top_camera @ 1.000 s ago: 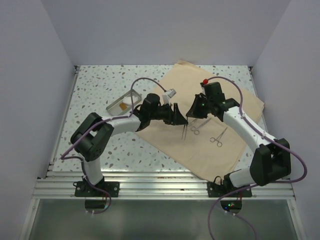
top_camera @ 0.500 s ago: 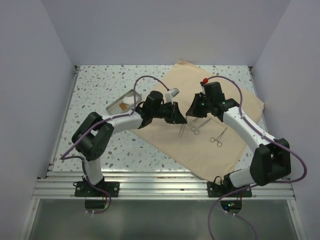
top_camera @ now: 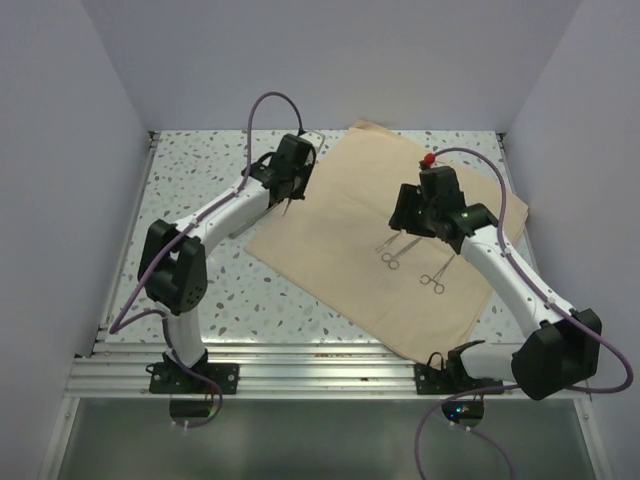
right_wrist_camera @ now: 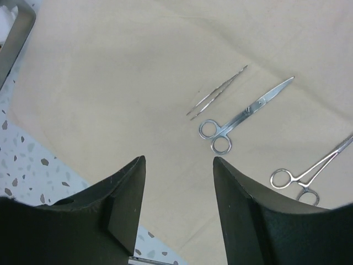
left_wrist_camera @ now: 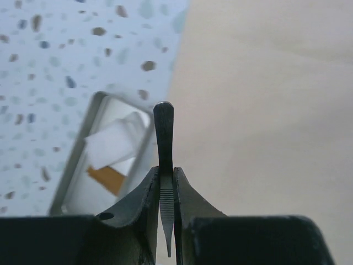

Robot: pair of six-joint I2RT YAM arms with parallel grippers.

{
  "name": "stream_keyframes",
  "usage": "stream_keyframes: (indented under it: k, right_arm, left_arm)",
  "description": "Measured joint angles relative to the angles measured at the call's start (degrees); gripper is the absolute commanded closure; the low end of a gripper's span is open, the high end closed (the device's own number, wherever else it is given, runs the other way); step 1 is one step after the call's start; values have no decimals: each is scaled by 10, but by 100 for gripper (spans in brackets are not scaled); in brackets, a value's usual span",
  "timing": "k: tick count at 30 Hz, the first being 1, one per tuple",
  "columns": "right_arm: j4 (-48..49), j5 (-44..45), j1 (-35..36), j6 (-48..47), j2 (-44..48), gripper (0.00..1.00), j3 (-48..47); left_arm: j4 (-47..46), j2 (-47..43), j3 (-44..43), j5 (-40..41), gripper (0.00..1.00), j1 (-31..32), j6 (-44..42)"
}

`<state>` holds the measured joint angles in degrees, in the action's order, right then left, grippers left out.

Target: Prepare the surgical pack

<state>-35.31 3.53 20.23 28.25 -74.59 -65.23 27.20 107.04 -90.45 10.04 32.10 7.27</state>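
Claws first: my left claw (left_wrist_camera: 167,172) is clamped tight on a thin steel tool (left_wrist_camera: 164,127), which stands straight out past the fingertips. It hangs above the line where the cloth (left_wrist_camera: 265,110) meets the tray (left_wrist_camera: 71,163). The tray sits on the speckled table (top_camera: 200,170), just beside the cloth's left edge, with a white slip and something orange inside.

My right claw (right_wrist_camera: 178,159) stands wide apart and holds nothing. It hovers over the cloth, touching neither it nor the instruments. Tweezers (right_wrist_camera: 218,98), scissors (right_wrist_camera: 242,117) and forceps (right_wrist_camera: 309,175) lie loose on the cloth ahead of its fingers. The tweezers and scissors lie near each other; the forceps lie a little apart, toward the cloth's right edge.

From the top view the cloth lies flat and unfolded, turned cornerwise over the right half of the table. One corner reaches the back edge, another comes near the right edge, and a third points at the near edge. Bare table shows along the left edge and at the near-left corner. Walls (top_camera: 70,200) close the left, back and right sides. The two claws are well apart, the left near the cloth's left corner and the right over its middle.
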Motion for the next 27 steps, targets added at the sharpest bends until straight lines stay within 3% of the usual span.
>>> stream_keyframes:
  k: [4, 10, 18, 25, 27]
  right_arm:
    - [5, -14, 0, 0, 18, 44, 47]
    - [8, -35, 0, -1, 15, 44, 91]
    - [27, -48, 0, -3, -4, 44, 104]
    - [35, -48, 0, -2, -22, 44, 105]
    - [35, -47, 0, -2, -24, 43, 105]
  left_arm:
    - [22, 23, -19, 140, 100, -14, -110]
    - [15, 123, -18, 232, 100, -39, -231]
    - [-23, 157, -15, 269, 100, -69, -308]
    - [-27, 157, -15, 247, 98, -76, -325]
    - [-25, 157, -15, 233, 93, -77, -323]
